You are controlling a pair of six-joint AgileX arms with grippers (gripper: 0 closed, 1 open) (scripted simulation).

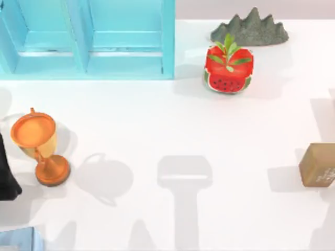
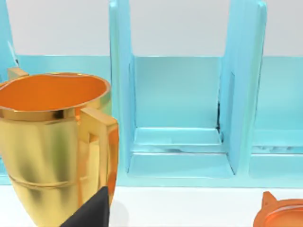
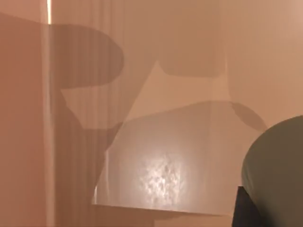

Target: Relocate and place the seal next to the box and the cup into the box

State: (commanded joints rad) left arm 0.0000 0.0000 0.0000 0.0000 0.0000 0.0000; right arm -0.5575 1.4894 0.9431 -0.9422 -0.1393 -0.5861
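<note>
Tan seal: small brown blocky cuboid (image 1: 317, 165) with pale marks, at the table's right edge.
Olive-grey cup: round rim (image 3: 277, 170) close before the right wrist camera, against a tan inner wall (image 3: 156, 142).
Trophy: orange-gold goblet (image 1: 37, 146), left side of the white table (image 1: 157, 120).
Shelf: turquoise compartments (image 1: 89, 39), far left.
Left arm: dark part (image 1: 6, 178) at left edge.
Claws: grip state cannot be told.

I see a plain white desk (image 1: 157, 125) spread across my top view, lit from above so soft grey shadows fall across its near half. A turquoise shelf unit (image 1: 89, 39) with 2 open bays stands at the far left edge. Beyond the desk's far edge runs a pale greyish strip of backdrop (image 1: 209, 8).
</note>
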